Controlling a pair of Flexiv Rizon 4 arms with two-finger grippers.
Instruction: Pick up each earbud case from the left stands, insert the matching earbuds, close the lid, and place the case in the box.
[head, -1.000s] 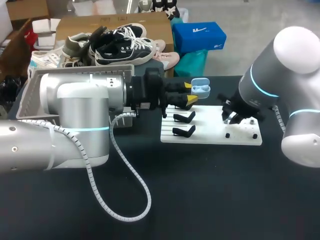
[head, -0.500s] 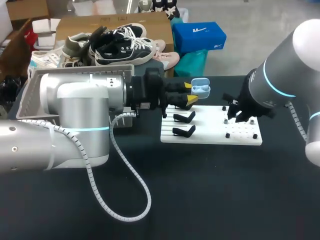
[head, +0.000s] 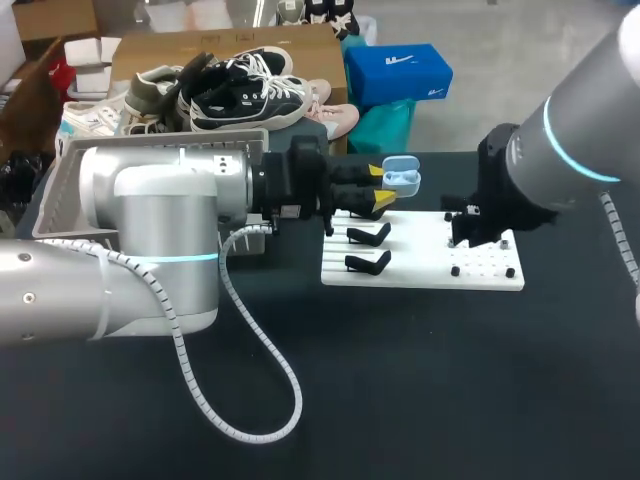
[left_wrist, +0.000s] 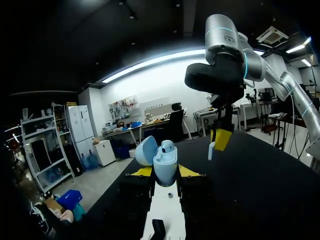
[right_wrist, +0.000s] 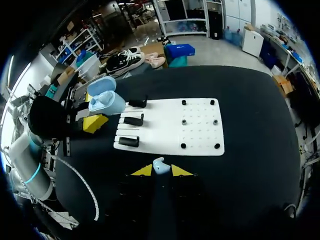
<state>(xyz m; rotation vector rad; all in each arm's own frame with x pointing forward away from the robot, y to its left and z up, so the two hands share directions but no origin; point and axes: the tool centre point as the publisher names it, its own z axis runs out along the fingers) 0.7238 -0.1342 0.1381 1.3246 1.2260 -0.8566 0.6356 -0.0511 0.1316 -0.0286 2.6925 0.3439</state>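
My left gripper (left_wrist: 165, 172) is shut on a light blue earbud case (left_wrist: 165, 162), held up at the white board's far left corner (head: 400, 181). Its lid (left_wrist: 146, 150) stands open and one earbud (left_wrist: 167, 146) sits inside. My right gripper (right_wrist: 161, 171) is shut on a small light blue earbud (right_wrist: 160, 164). It hangs above the white board (head: 420, 262), right of the case, over the peg area (head: 468, 228). In the left wrist view the right gripper (left_wrist: 220, 141) shows ahead of the case.
Three black stands (right_wrist: 132, 121) line the board's left part, and small black pegs (right_wrist: 200, 122) dot its right part. A grey box (head: 62, 188) stands at the far left, partly behind my left arm.
My right arm has lifted and swung back to the right, its gripper rising a little above the board with the earbud. The left arm and the case have not moved.
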